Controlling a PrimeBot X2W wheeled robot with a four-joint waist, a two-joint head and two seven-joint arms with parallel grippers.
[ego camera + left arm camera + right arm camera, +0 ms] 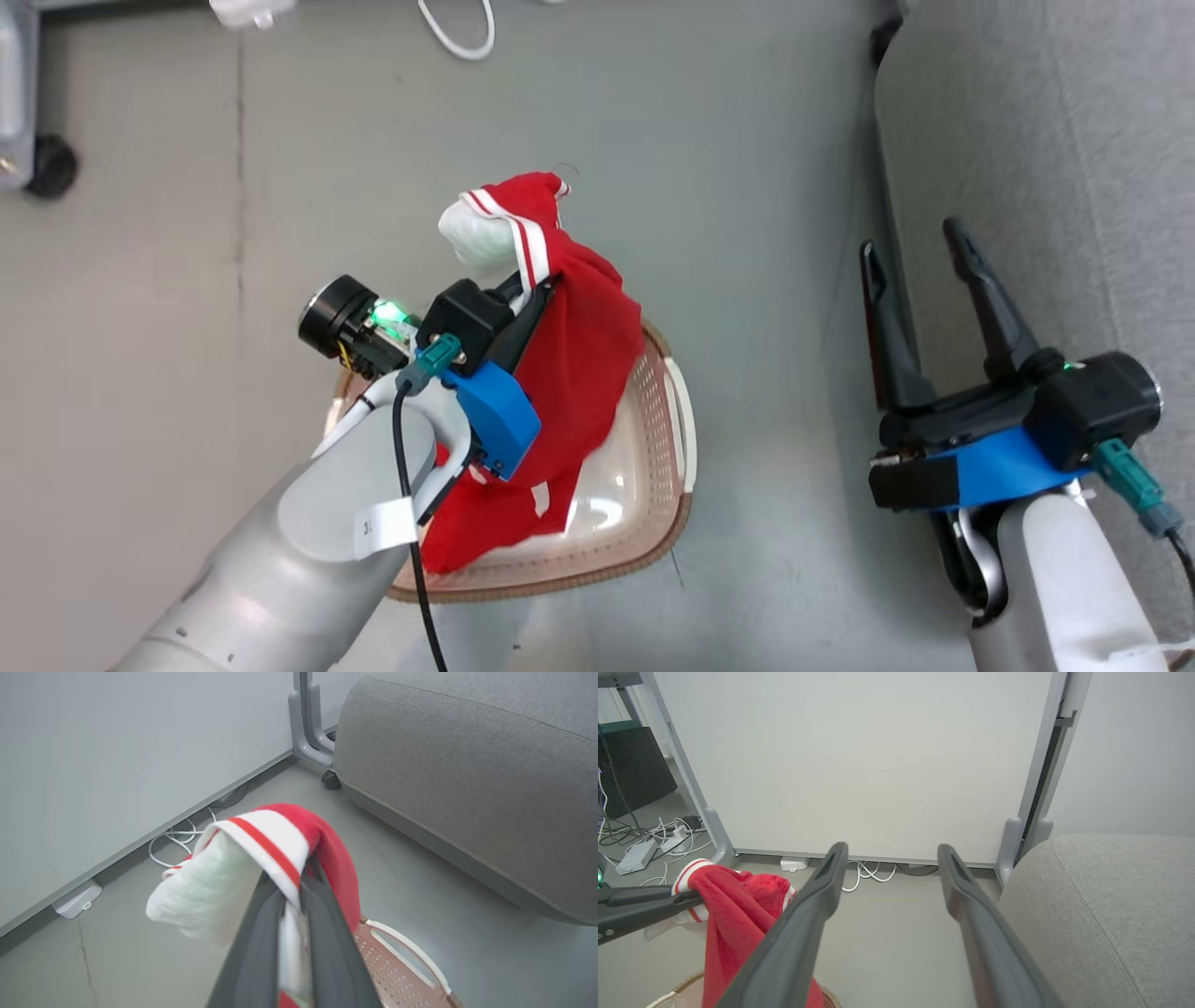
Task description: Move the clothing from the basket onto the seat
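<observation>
Step in hand: lift-out. Left hand (296,891) clamped on the clothing (579,355), which hangs red-and-white above the basket (653,439). Right hand (910,238) spread wide, holding nothing, near the seat (1074,140). Next move likely calls for a handover to the right hand.

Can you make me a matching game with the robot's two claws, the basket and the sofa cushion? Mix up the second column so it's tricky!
Things:
1. left claw
2. right claw
3. basket
4. sofa cushion

What goes with each:
A. grey, at the robot's right side
B. open, holding nothing
C. shut on the red garment
D. cream-white with a brown rim, under the hanging garment

Pairs: 1-C, 2-B, 3-D, 4-A
</observation>
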